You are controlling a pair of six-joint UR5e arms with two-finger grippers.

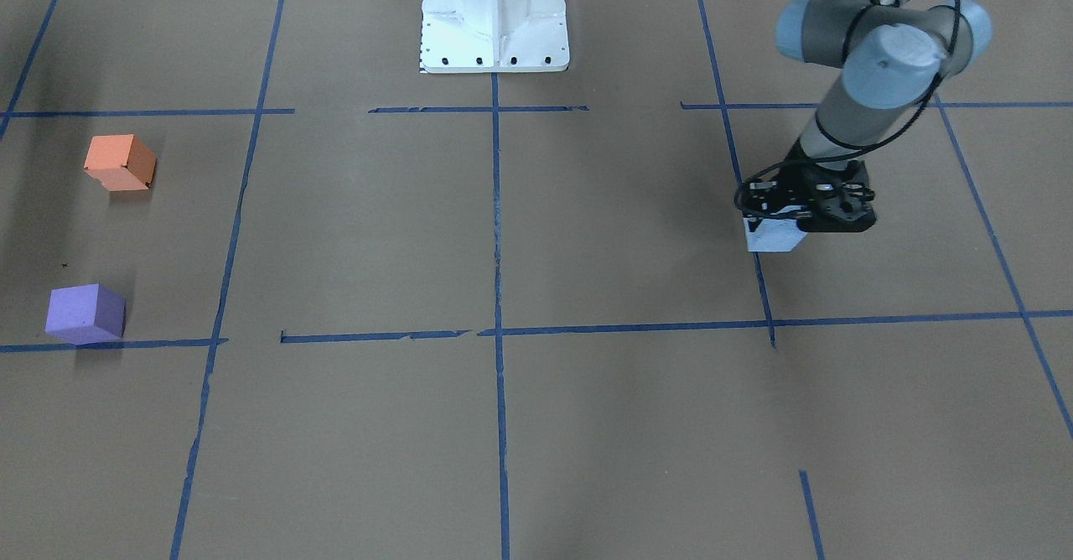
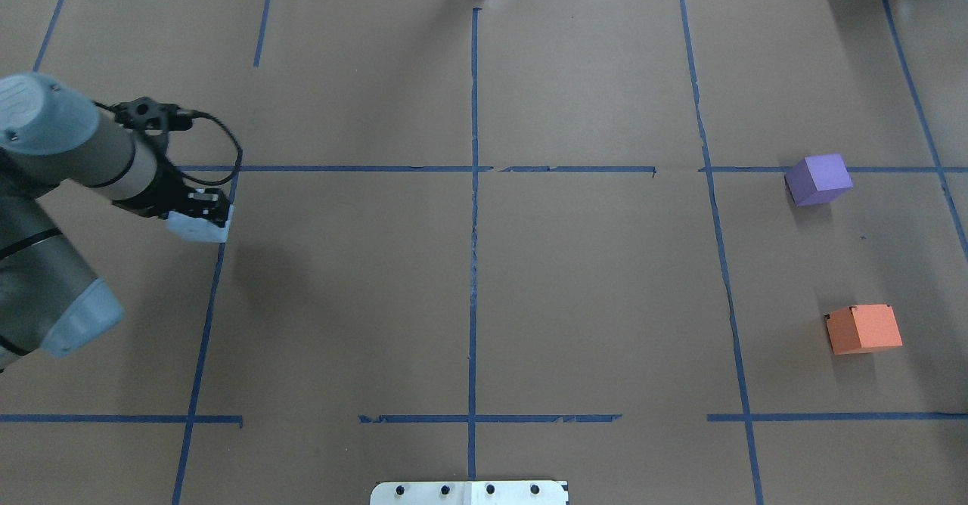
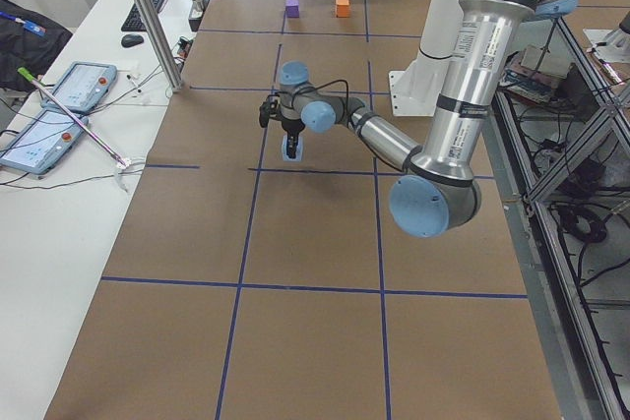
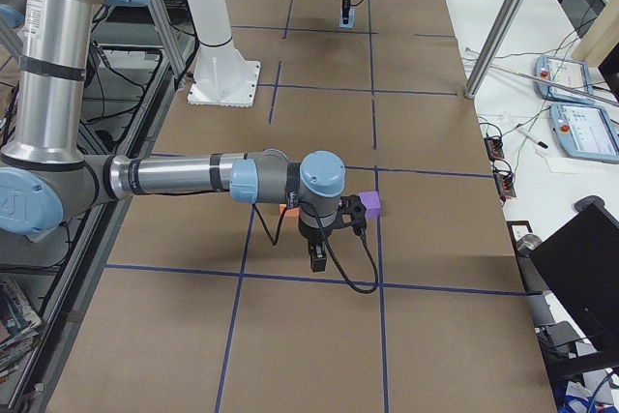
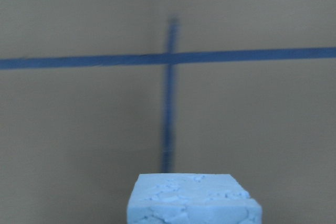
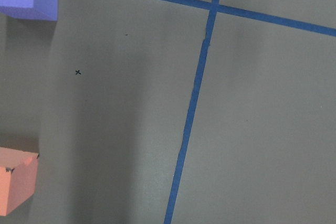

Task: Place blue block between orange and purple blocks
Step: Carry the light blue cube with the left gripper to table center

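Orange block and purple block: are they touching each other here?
Apart. The overhead exterior view shows the purple block and the orange block with a clear stretch of bare brown paper between them.

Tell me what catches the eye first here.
The left gripper grips the blue block far out on the robot's left, by a tape line. The orange block and purple block sit apart at the far right, with a bare gap between them.

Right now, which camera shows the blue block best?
Exterior front-facing: the blue block shows clearly beneath the left gripper. Overhead shows it partly covered; left wrist only its cropped top; side views show it tiny; right wrist not at all.
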